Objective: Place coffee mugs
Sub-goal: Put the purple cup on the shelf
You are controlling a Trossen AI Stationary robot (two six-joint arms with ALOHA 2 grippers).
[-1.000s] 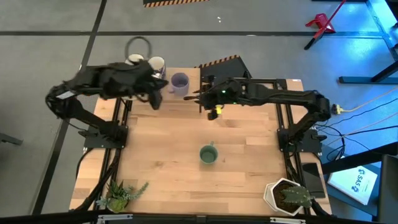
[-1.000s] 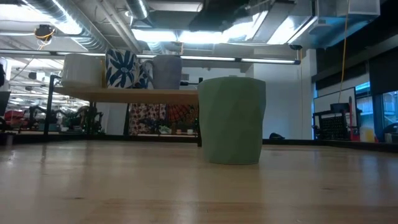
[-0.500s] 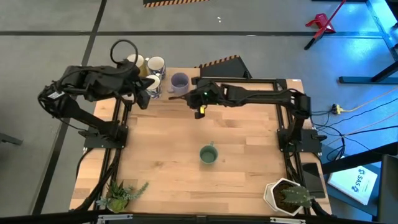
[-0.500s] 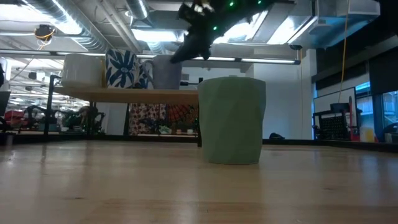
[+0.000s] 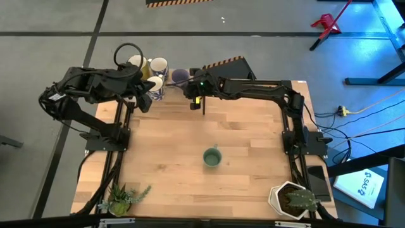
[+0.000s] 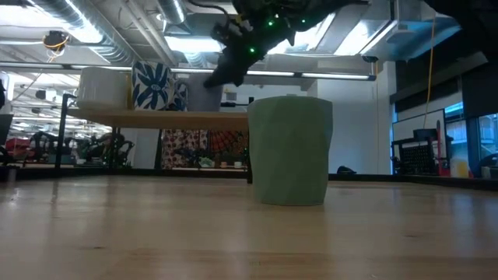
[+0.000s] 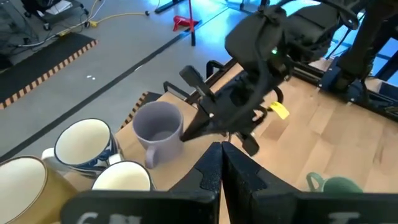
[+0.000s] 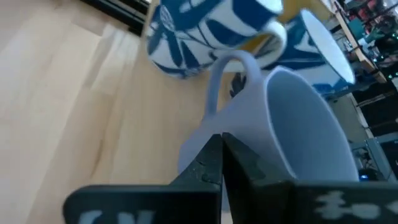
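1. At the bench's [image 5: 253, 152] far edge, the lilac mug [image 7: 158, 127] stands upright beside a cluster of other mugs [image 7: 81, 146], mouth up, its long axis vertical and its handle turned toward the neighbouring mugs.
2. Right gripper [image 5: 188, 89] has reached that mug; its fingers are clenched together and, in the right wrist view, press against the mug's wall [image 8: 292, 124] just below the handle [image 8: 227, 78]. They do not pinch the wall or handle.
3. Left gripper [image 5: 147, 100] is clenched on nothing, waiting close to the cluster on its own side.
4. A green mug [image 5: 212, 157] sits alone near the bench's middle, upright, handle pointing toward the far edge.
5. Judged step: pushing the lilac mug farther back into place beside the other mugs.
6. Next move calls for pushing the mug farther back with the fingers still shut, keeping it level.
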